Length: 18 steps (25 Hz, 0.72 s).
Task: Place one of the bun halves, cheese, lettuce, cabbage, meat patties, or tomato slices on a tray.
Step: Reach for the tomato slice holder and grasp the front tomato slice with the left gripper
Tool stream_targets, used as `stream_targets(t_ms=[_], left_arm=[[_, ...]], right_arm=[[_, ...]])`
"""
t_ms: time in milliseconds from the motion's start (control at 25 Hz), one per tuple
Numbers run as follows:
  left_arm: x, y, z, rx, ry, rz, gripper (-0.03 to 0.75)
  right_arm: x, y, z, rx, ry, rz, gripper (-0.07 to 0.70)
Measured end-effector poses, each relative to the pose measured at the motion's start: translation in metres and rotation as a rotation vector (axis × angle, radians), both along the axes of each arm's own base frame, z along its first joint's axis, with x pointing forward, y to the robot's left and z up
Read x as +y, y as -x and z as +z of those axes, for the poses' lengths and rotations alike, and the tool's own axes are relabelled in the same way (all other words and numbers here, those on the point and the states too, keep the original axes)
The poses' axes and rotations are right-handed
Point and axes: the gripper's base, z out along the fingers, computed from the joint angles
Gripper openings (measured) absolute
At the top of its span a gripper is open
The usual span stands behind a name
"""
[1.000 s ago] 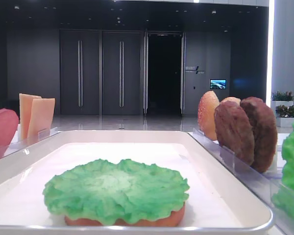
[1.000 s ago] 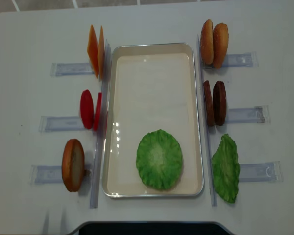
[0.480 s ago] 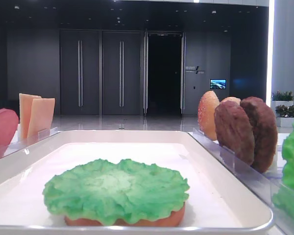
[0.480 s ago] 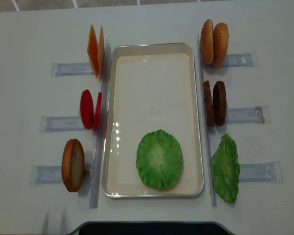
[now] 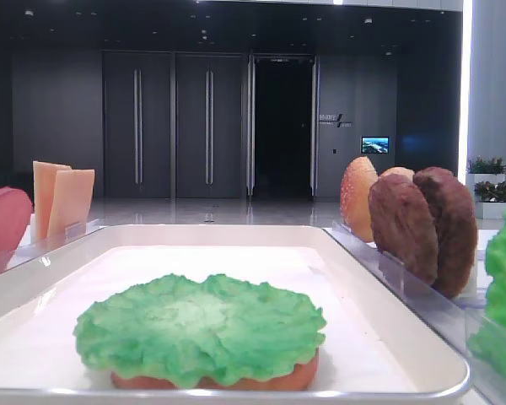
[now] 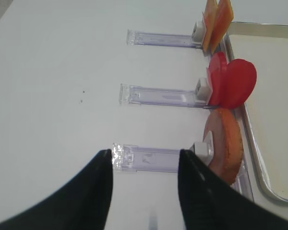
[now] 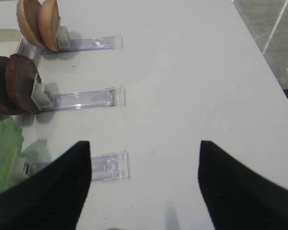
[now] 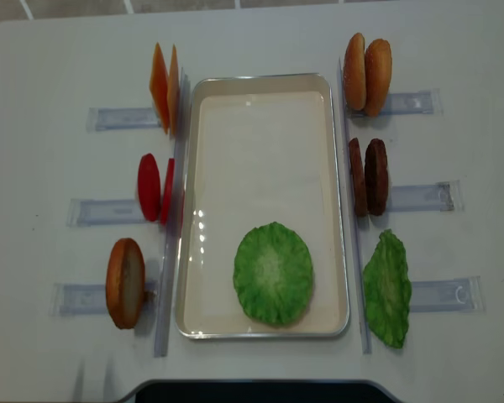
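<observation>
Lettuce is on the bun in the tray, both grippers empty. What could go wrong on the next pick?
1. The meat patties stand on edge close together in their rack; a grab may catch both or knock one over.
2. The lettuce lies loose over a bun piece near the tray front; a hard drop could shift it.
3. The tomato slices stand in their rack beside the tray rim; the open left gripper may bump that rim.
</observation>
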Motion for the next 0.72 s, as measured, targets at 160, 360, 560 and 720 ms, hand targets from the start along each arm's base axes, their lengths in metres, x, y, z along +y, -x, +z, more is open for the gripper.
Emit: stream_targets(t_ms=[160,360,560,720], left_arm=[[0.0000,0.0000,0.0000,0.000,0.000,0.000,0.345],[0.0000,0.0000,0.0000,0.000,0.000,0.000,0.345],[0.0000,0.0000,0.0000,0.000,0.000,0.000,0.345],[0.0000,0.0000,0.0000,0.000,0.000,0.000,0.345]], right_arm=[[0.0000,0.0000,0.0000,0.000,0.000,0.000,0.482],[0.0000,0.0000,0.0000,0.000,0.000,0.000,0.482],[0.0000,0.0000,0.0000,0.000,0.000,0.000,0.482],[0.0000,0.0000,0.0000,0.000,0.000,0.000,0.482]])
